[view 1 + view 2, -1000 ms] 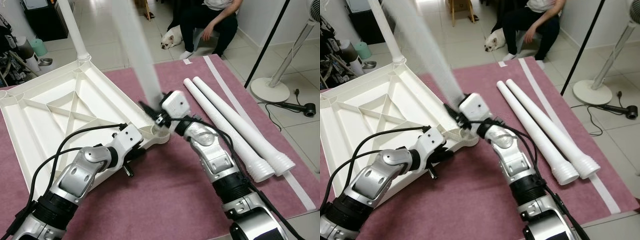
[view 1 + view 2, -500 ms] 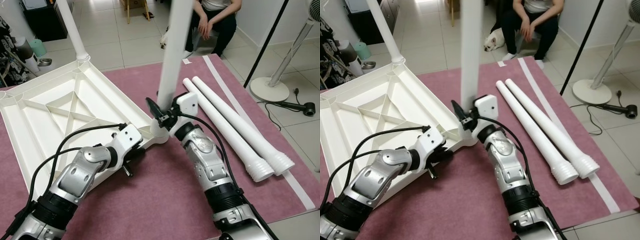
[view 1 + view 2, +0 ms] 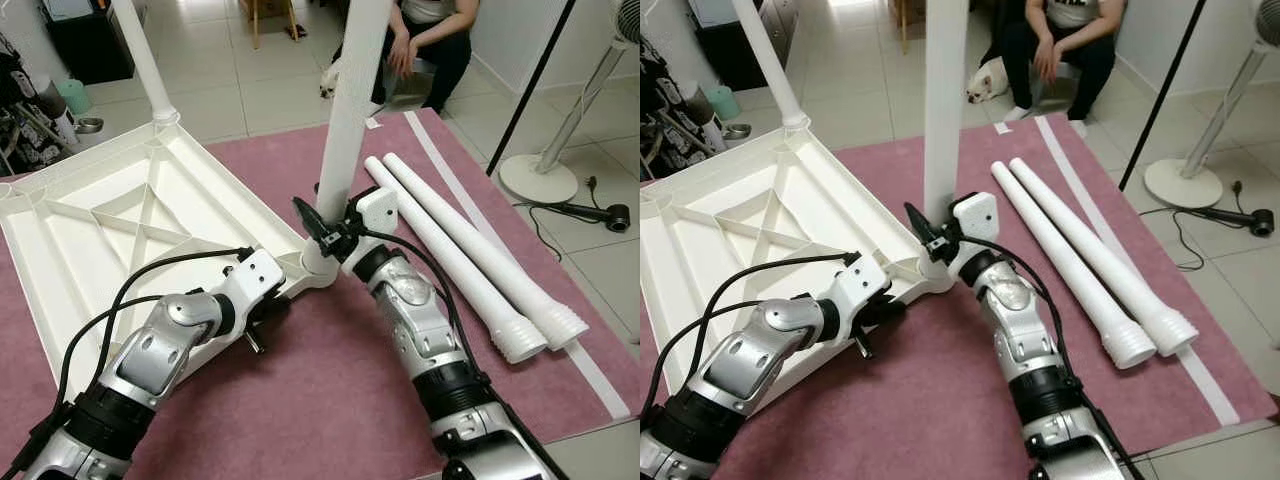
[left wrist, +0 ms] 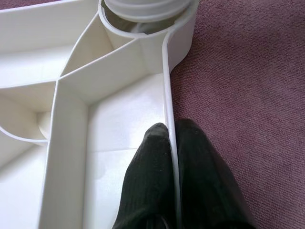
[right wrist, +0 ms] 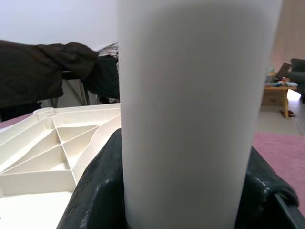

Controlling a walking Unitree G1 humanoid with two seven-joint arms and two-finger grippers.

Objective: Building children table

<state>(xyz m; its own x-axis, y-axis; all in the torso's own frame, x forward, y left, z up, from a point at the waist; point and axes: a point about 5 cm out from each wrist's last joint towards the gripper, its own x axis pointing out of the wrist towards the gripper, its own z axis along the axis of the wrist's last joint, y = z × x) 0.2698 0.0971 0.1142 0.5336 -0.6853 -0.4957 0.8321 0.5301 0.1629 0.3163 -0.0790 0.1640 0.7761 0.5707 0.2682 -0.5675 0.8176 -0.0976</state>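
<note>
In front of me, a mauve cloth (image 3: 330, 400) covered the work table, and on it lay the white tabletop (image 3: 120, 225), flipped underside up so its ribs showed. One leg already stood in the far corner (image 3: 145, 60). A second leg (image 3: 345, 120) rose almost upright from the near corner socket (image 3: 318, 268), the right gripper (image 3: 325, 232) clamped round it just above the base. Beside the arm, two spare legs (image 3: 470, 265) lay side by side on the cloth, threaded ends toward the robot. The left gripper (image 4: 169, 157) pinched the tabletop's thin edge wall near that same socket — one finger inside the rim, one outside — holding the panel down.

From where I stood the leg looked seated but not fully home. If the right arm pushed or twisted off-axis, the thread could bind or the leg could tip out. The pinch on that thin wall also seemed slight — a hard turn might drag the panel across the cloth.
</note>
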